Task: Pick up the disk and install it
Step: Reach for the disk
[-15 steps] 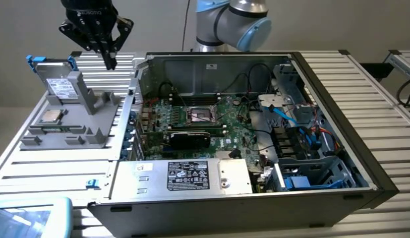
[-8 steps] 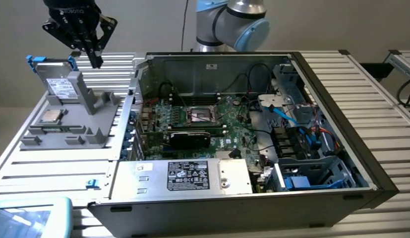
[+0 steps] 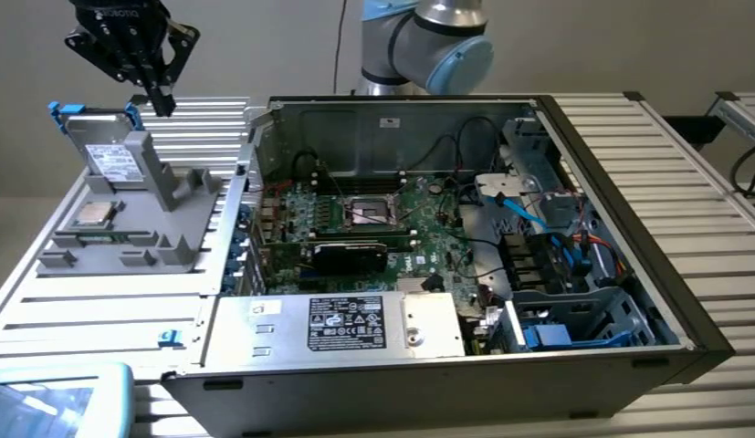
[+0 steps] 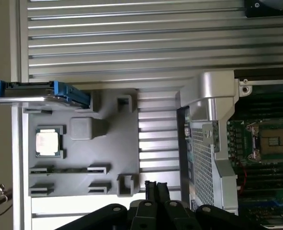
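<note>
Hovering with the claw pinched shut, empty, high above the counter. Finding the disk just below and toward the exterior view's left, propped on edge in the grey holder, blue-framed top edge running across that view, label facing the camera.

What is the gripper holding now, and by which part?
Nothing. The black gripper is shut and empty, clear of the silver-grey hard drive in its blue plastic carrier, which stands on the grey fixture.

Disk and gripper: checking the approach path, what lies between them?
Nothing; in the exterior view, bare air separates the gripper from the upright disk.
</note>
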Robot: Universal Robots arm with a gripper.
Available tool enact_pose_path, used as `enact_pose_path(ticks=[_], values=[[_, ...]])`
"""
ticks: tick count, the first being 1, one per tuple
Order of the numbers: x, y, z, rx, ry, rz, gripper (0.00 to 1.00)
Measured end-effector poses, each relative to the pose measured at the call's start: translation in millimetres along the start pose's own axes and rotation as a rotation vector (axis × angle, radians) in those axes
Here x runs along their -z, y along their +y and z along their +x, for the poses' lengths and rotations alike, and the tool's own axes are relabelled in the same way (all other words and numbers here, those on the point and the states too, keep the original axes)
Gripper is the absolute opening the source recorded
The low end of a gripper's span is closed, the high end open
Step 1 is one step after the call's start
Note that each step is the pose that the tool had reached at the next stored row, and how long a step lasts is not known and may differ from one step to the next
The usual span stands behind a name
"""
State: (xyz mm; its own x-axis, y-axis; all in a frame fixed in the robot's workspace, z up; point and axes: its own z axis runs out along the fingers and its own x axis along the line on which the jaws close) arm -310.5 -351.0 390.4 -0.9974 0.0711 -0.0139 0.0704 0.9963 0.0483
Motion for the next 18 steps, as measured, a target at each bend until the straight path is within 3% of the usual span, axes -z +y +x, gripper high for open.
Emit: enact_pose_path(ticks=[5, 18], values=[[-1.4, 13.1, 13.5, 0.000, -0.0001, 0.0000, 0.11], [-3.4, 36.2, 56.7, 0.000, 0.0000, -0.0011, 0.11]])
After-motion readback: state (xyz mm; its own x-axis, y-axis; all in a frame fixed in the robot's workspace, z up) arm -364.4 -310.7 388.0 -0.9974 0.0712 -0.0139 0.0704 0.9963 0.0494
